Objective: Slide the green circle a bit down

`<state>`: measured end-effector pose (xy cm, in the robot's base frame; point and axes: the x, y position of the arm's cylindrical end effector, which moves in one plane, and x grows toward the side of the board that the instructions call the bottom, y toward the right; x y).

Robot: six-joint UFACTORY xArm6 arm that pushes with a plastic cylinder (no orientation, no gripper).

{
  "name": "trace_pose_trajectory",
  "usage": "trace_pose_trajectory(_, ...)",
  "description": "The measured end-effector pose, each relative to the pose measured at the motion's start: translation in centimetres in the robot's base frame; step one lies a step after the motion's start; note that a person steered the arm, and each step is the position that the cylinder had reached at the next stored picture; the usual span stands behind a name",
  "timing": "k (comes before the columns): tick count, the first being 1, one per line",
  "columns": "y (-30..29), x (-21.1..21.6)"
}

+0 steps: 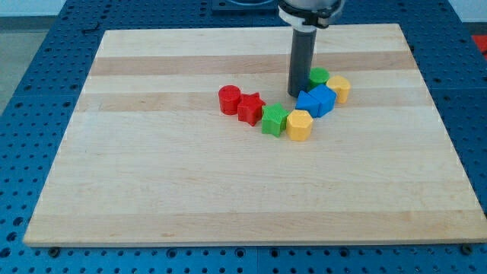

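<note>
My tip (297,93) rests just left of the green circle (319,75) — touching or not, I cannot tell; no grasping tool shows.

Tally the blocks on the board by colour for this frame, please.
Red: 2, cylinder and star
Green: 2, circle and star
Blue: 2
Yellow: 2
Total: 8

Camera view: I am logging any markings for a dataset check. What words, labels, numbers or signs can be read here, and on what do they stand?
None: no readable text shows anywhere.
The wooden board is bare.
The blocks, such as the green circle and red star, carry no marks.
The dark rod ending in my tip, just left of the green circle, shows no label.
</note>
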<state>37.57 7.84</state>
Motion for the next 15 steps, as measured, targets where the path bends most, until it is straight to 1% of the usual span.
trace_pose_trajectory(3, 9.0, -1.1)
trace_pose_trajectory(4, 9.6, -1.1)
trace_pose_trajectory(5, 8.4, -1.1)
trace_pose_trajectory(7, 0.7, -0.1)
trace_pose_trajectory(8, -1.2, -1.1)
trace_pose_trajectory(9, -1.3, -3.0)
trace_pose_trajectory(10, -1.2, -3.9)
trace_pose_trajectory(12, 1.1, -4.2)
trace_pose_trajectory(13, 0.0, -5.8)
trace_pose_trajectory(14, -0.1, -6.8)
trace_pose_trajectory(15, 2.1, -5.6)
